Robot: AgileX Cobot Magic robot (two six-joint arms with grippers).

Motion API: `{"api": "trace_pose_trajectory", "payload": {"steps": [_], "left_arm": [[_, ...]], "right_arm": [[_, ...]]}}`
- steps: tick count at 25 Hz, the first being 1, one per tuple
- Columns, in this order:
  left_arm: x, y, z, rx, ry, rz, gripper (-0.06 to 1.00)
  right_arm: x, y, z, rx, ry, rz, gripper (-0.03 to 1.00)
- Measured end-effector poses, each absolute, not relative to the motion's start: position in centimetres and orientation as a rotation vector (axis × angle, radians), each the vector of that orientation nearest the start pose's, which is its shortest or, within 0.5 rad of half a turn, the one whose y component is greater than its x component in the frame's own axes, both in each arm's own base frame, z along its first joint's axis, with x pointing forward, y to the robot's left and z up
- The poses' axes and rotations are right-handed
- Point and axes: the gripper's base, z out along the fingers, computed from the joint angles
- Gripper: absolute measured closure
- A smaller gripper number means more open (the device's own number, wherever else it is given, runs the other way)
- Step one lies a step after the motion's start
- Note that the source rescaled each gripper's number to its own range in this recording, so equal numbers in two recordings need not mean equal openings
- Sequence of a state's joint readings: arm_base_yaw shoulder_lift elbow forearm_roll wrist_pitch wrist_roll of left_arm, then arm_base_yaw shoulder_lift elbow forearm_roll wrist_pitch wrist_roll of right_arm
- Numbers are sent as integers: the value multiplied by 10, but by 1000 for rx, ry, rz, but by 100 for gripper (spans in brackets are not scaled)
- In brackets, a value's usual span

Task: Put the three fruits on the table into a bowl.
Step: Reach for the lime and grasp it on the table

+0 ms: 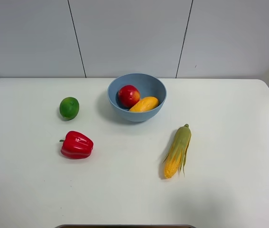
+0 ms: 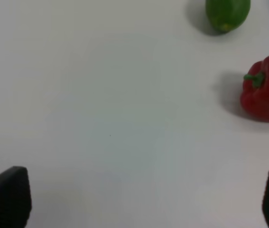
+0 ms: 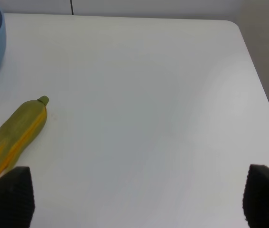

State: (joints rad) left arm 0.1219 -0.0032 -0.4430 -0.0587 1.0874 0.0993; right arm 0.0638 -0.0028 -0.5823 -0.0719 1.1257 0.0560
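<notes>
Near the bowl (image 1: 137, 114), the lime (image 1: 69, 108) lies close to the pepper (image 1: 77, 145). The left end effector (image 2: 139, 199) and right end effector (image 3: 135, 197) gape empty, and a sloppy grasp could roll the lime away.

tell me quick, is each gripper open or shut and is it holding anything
Left gripper: open, holding nothing.
Right gripper: open, holding nothing.

Bench (image 1: 229, 190): smooth, matt white. Bowl (image 1: 148, 84): smooth matt, plastic-looking. Bell pepper (image 1: 77, 145): glossy. Apple (image 1: 128, 95), mango (image 1: 143, 104): smooth, slight sheen. Corn husk (image 1: 178, 149): ribbed. Fingers (image 2: 6, 199): matt black.
</notes>
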Motion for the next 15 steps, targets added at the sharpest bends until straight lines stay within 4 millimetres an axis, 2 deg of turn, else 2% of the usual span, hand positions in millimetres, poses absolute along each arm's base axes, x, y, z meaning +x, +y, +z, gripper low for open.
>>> {"api": "trace_pose_trajectory", "payload": {"steps": [7,11,15], "left_arm": [[0,-5,260,-22,2117,60,-6],[0,-5,278,-22,2057,68,-6],[19,-2,303,-26,2123,61,-6]], "right_arm": [[-18,-7,294,2,2022,-9,17],[-18,-7,294,2,2022,-9,17],[-18,-7,294,2,2022,-9,17]]}}
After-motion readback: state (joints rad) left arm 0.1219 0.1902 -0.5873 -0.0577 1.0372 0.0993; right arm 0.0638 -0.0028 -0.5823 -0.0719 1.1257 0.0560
